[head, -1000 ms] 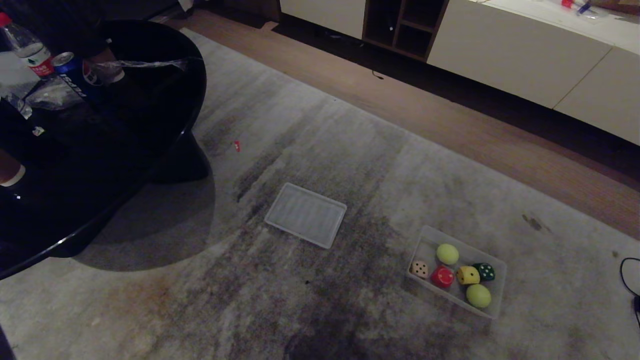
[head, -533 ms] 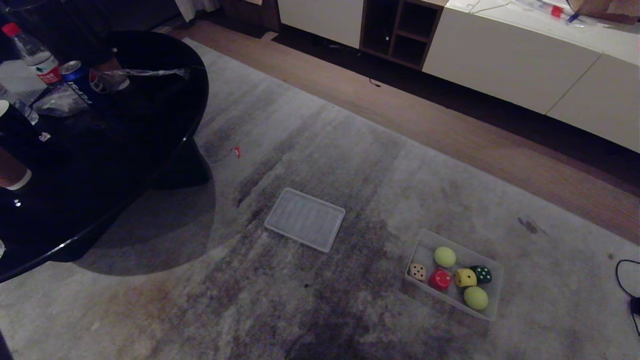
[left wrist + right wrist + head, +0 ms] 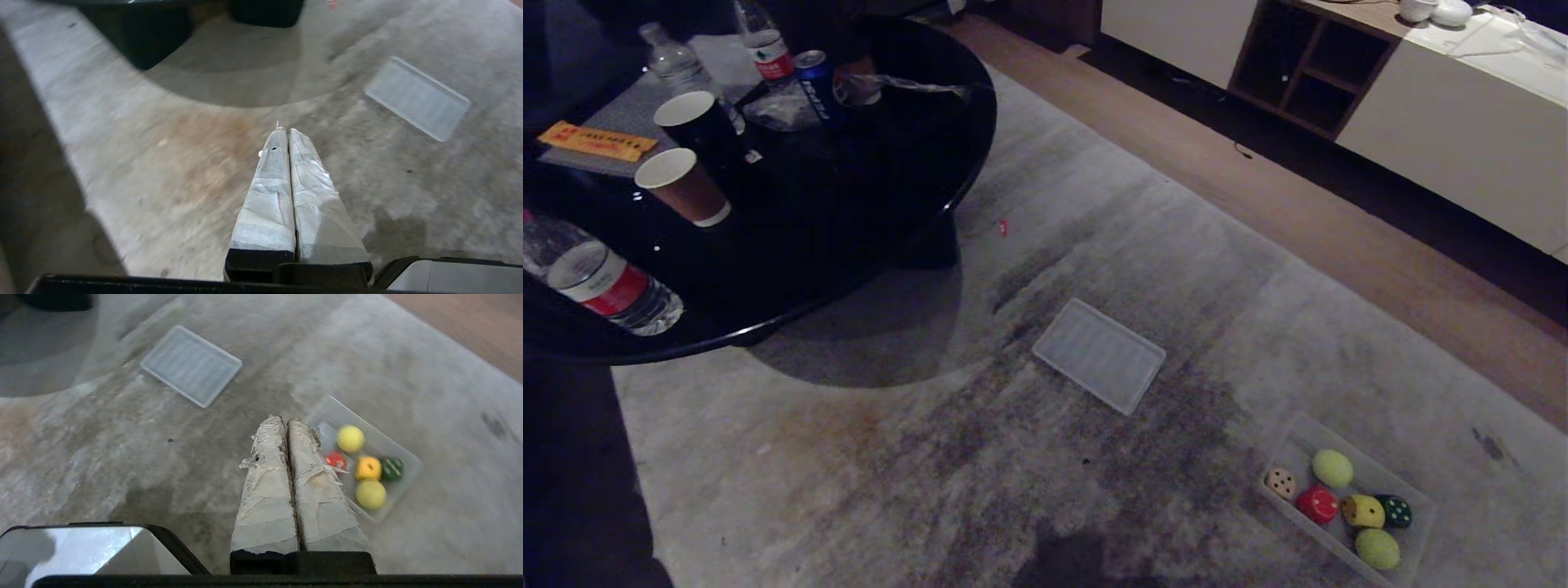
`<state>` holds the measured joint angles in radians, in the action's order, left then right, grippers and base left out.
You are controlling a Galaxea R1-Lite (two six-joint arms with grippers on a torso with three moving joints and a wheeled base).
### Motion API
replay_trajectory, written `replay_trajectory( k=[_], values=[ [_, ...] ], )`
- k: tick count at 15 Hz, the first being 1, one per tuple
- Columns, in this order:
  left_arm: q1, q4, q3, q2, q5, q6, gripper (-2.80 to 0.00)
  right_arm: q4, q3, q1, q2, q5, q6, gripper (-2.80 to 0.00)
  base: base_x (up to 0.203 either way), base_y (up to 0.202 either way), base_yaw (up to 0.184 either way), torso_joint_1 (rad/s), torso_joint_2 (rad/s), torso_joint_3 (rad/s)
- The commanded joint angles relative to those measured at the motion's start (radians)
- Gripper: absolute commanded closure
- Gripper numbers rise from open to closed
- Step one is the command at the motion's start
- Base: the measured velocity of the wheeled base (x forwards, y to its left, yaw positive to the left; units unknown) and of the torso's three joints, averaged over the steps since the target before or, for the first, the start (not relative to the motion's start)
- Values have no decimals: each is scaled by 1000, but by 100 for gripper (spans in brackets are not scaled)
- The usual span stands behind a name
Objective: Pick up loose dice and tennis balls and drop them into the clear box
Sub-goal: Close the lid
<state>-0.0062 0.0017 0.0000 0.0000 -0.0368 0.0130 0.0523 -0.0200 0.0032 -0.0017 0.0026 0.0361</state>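
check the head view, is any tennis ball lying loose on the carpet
No, both tennis balls sit inside the clear box.

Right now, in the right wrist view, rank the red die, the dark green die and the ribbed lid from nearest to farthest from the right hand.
1. red die: in the clear box, right beside the right hand.
2. dark green die: at the box's far side.
3. ribbed lid: apart on the carpet, on the hand's other side.

The head camera looks down from high over the rug (image 3: 980, 457); both wrist cameras hang nearer it, sharing the lid (image 3: 1099, 354).
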Motion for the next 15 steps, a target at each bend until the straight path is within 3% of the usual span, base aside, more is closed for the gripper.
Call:
replay_trajectory(
  k=[1, 13, 15],
  values=[
    [0, 0, 2, 2, -2, 2, 0, 0, 0, 0, 2, 0, 1, 0, -1, 4, 93, 7, -2, 2],
    [0, -2, 2, 2, -2, 2, 0, 0, 0, 0, 2, 0, -1, 0, 0, 0, 0, 0, 0, 0],
    [0, 0, 2, 2, -2, 4, 0, 0, 0, 0, 2, 0, -1, 0, 139, 0, 1, 1, 7, 2]
  ],
)
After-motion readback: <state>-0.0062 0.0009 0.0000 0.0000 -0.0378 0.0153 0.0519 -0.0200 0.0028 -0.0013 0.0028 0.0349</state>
